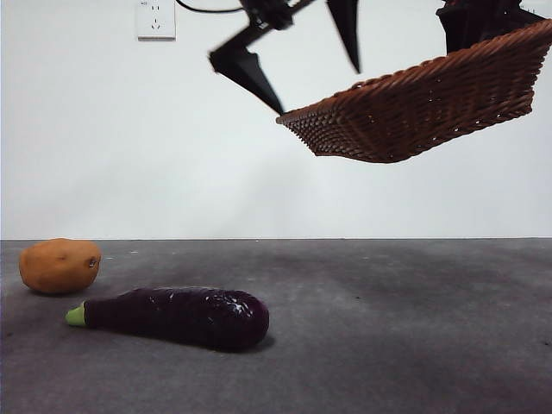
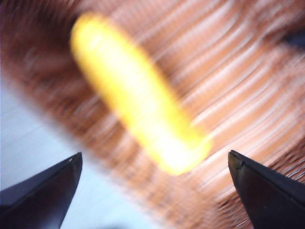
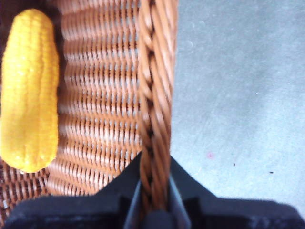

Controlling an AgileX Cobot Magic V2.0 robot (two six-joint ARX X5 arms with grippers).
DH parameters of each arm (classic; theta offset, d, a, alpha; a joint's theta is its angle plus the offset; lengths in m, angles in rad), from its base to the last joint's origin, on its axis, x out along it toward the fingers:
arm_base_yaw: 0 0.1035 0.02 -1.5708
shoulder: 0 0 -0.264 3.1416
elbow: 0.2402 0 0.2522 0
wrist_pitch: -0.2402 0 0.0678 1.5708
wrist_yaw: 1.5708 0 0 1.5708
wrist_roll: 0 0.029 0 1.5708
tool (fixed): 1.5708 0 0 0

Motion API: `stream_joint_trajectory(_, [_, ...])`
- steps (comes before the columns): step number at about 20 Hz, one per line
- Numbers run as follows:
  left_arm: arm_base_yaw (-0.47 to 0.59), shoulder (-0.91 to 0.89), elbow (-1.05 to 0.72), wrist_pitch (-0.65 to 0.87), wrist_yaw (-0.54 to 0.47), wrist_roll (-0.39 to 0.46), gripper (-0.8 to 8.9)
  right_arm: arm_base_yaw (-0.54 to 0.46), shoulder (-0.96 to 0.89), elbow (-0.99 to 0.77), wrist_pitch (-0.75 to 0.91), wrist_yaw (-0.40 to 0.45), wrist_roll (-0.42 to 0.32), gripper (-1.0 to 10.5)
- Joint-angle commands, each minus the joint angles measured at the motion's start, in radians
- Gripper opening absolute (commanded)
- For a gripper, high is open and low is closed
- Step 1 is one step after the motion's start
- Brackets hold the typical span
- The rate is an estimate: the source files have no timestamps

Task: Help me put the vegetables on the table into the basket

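Note:
The woven brown basket [image 1: 423,108] hangs tilted in the air at the upper right. My right gripper [image 3: 153,191] is shut on its braided rim [image 3: 155,95]. The yellow corn [image 3: 28,90] lies inside the basket; it also shows, blurred, in the left wrist view [image 2: 138,124]. My left gripper [image 1: 315,82] is open and empty, just above the basket's low left end. The tan potato [image 1: 60,266] and the dark-purple eggplant [image 1: 177,316] lie on the grey table [image 1: 388,328] at the left, the eggplant nearer the front.
A white wall socket [image 1: 156,19] sits high on the back wall. Bare table [image 3: 238,95] shows beside the basket in the right wrist view.

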Motion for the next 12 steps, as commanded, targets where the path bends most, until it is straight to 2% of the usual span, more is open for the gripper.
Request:
stream_joint_trajectory(1, [-0.008, -0.083, -0.010, -0.038, -0.095, 0.100, 6.97, -0.001, 0.005, -0.001, 0.008, 0.008, 0.008, -0.2])
stream_joint_trajectory(2, [-0.007, -0.118, -0.010, -0.038, -0.098, 0.111, 6.96, -0.001, 0.005, -0.001, 0.007, 0.008, 0.007, -0.2])
stream_joint_trajectory(5, [-0.008, -0.230, -0.077, -0.038, -0.197, 0.110, 6.96, -0.001, 0.005, -0.001, 0.002, 0.020, 0.007, -0.2])
stream_joint_trajectory(10, [0.021, -0.452, -0.487, -0.038, -0.347, 0.063, 6.96, -0.006, 0.005, -0.001, 0.000, 0.018, 0.003, -0.2])
stream_joint_trajectory(12, [0.066, -0.513, -0.640, -0.038, -0.352, 0.043, 6.96, -0.006, 0.005, -0.001, 0.000, 0.019, 0.003, -0.2])
